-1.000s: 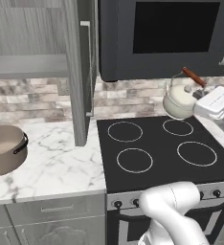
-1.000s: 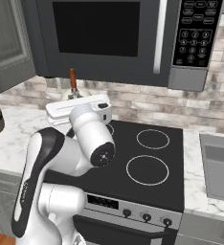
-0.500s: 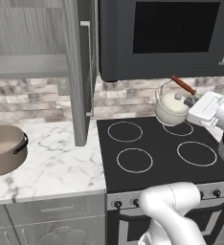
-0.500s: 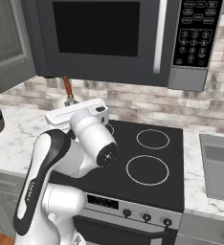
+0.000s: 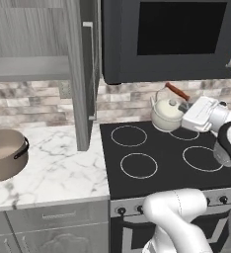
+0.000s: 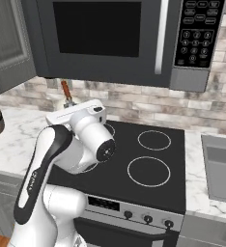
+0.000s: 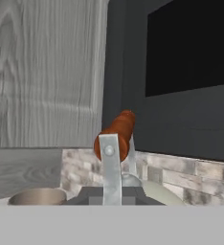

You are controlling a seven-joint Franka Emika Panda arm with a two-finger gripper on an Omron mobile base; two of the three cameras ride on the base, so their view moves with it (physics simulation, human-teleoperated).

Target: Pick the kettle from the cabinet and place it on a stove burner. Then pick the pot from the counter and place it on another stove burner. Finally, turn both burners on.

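Left base view shows the kettle (image 5: 167, 112) at the far side of the black cooktop (image 5: 157, 173), between the two far burner rings, its base at the glass or just above it; which one I cannot tell. The gripper (image 5: 186, 109) reaches in from the right, jaws pinched on the metal strap below the kettle's reddish-brown handle bar (image 7: 117, 135). The pot (image 5: 4, 153) sits on the marble counter (image 5: 58, 173) at far left, below the open cabinet (image 5: 33, 69).
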